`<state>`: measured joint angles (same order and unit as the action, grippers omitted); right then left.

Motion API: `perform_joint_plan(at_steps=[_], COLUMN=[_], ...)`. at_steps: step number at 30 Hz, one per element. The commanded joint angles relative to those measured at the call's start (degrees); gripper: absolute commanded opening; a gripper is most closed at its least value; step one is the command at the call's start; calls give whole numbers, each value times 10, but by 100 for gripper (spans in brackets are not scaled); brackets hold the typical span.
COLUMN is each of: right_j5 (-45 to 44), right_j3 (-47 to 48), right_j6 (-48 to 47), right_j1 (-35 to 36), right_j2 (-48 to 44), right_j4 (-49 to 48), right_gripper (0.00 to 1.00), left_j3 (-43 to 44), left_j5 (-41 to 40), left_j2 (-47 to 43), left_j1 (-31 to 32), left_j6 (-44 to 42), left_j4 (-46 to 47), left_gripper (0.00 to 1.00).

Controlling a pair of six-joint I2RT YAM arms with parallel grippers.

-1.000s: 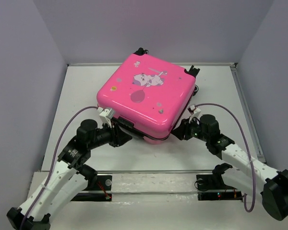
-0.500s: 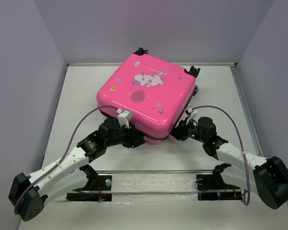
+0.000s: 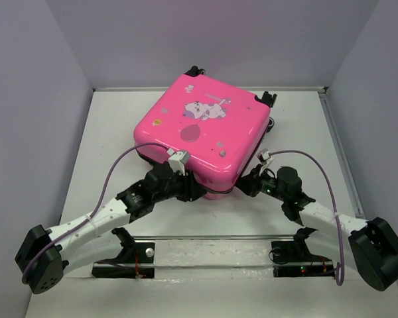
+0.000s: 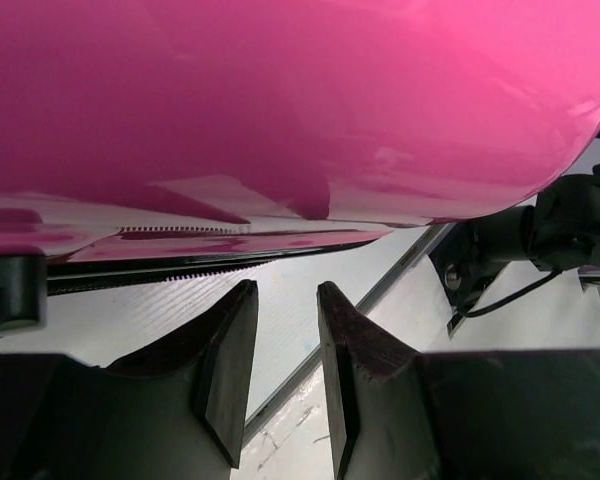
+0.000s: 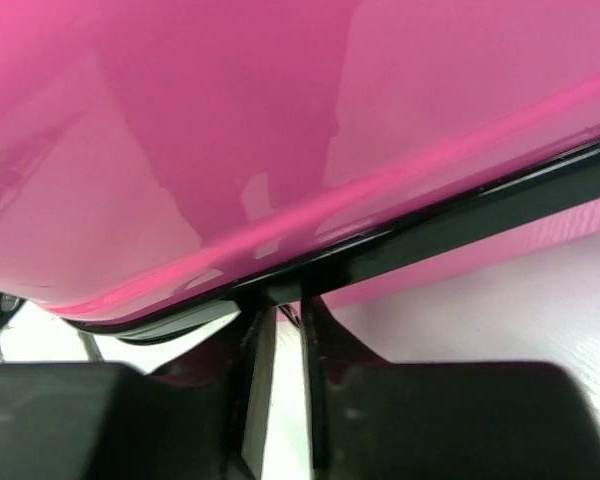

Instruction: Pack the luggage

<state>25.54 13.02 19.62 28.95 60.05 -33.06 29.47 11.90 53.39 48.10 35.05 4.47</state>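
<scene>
The luggage lies flat and closed on the white table, a hot-pink shell with a cartoon print on top. My left gripper is at its near edge. In the left wrist view it stands open just below the black zipper trim, with nothing between the fingers. My right gripper is at the near right corner. In the right wrist view it has a narrow gap, tips up against the zipper trim. A thin dark strand sits at the tips; I cannot tell whether it is pinched.
Black wheels stick out at the suitcase's far side. Grey walls close in the table on the left, right and back. A metal strip runs along the near edge above the arm bases. The right arm shows in the left wrist view.
My left arm has reached rightward along the suitcase's near edge and its jaws have widened. The right gripper's jaws have narrowed at the near right corner.
</scene>
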Motion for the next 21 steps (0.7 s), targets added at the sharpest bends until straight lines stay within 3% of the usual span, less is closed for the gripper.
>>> perform_joint_plan(at_steps=[1, 4, 8, 11, 12, 15, 21], right_j5=[2, 13, -7, -93, -94, -137, -163], right_j3=[0, 7, 13, 19, 21, 29, 38], right_j6=[6, 11, 23, 39, 46, 84, 162], right_j1=[1, 1, 26, 80, 95, 147, 251], right_j2=[-16, -11, -41, -102, -117, -163, -165], right_j4=[-90, -81, 2, 152, 153, 296, 377], right_gripper=[18, 7, 7, 7, 7, 7, 7], left_j3=[14, 18, 34, 53, 61, 92, 128], left_j5=[-23, -27, -40, -73, -73, -94, -108], left_j2=[5, 16, 36, 59, 68, 102, 138], left_j1=[9, 16, 21, 21, 21, 21, 21], left_j6=[10, 12, 11, 0, 0, -9, -7], left_j4=[62, 79, 103, 122, 126, 127, 150], left_gripper=[42, 43, 46, 50, 50, 52, 53])
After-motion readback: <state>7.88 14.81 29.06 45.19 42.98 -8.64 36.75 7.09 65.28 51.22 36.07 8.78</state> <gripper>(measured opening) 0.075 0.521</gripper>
